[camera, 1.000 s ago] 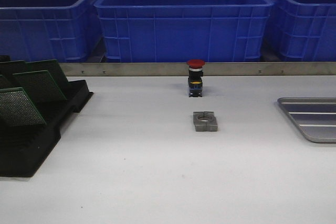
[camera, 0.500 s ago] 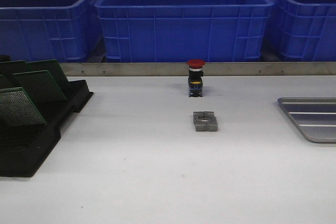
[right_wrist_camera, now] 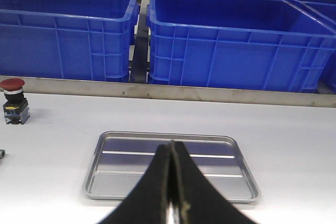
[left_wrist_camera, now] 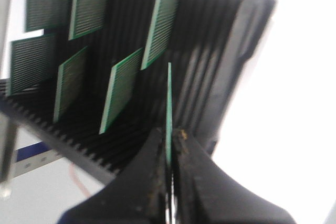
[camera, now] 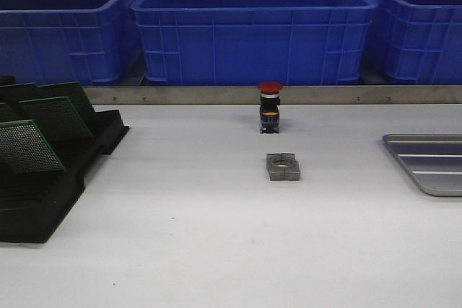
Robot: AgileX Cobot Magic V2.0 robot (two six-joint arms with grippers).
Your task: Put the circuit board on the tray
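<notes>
Here, no writing is showing legibly on anything. At far left the black slotted rack is holding several green perforated boards; six are showing in the left wrist view. The left gripper is clamping its fingers on one circuit board, seen edge-on above the rack. A red-capped push button and a grey metal block are sitting mid-table. The tray is lying at right, in front of the right gripper, whose fingers are pressing together on nothing. Blue bins are standing behind.

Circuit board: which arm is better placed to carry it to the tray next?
Left. The left gripper is shut on a circuit board at the black rack. The right gripper is shut and empty, facing the empty tray.
</notes>
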